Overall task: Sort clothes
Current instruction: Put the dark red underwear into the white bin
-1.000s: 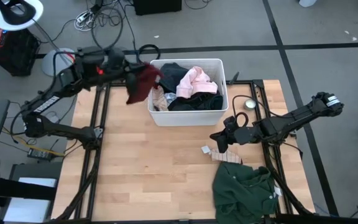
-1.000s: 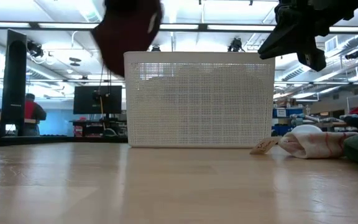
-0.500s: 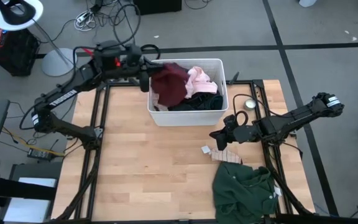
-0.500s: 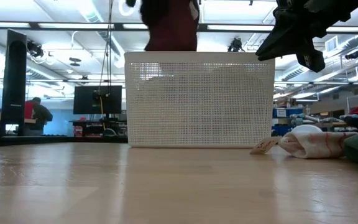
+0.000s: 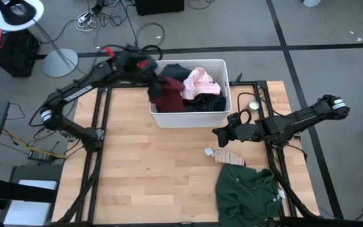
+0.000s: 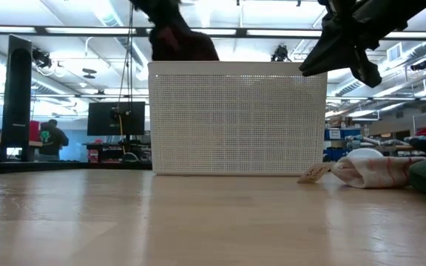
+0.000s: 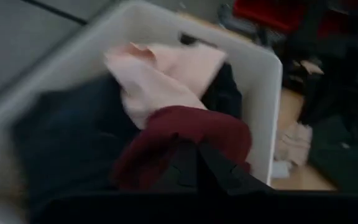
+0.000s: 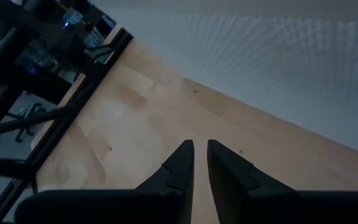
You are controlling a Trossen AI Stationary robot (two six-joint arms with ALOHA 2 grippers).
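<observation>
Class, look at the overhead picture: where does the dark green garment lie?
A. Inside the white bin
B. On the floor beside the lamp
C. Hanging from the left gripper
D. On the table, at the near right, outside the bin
D: the dark green garment lies crumpled on the wooden table, well apart from the white bin.
</observation>
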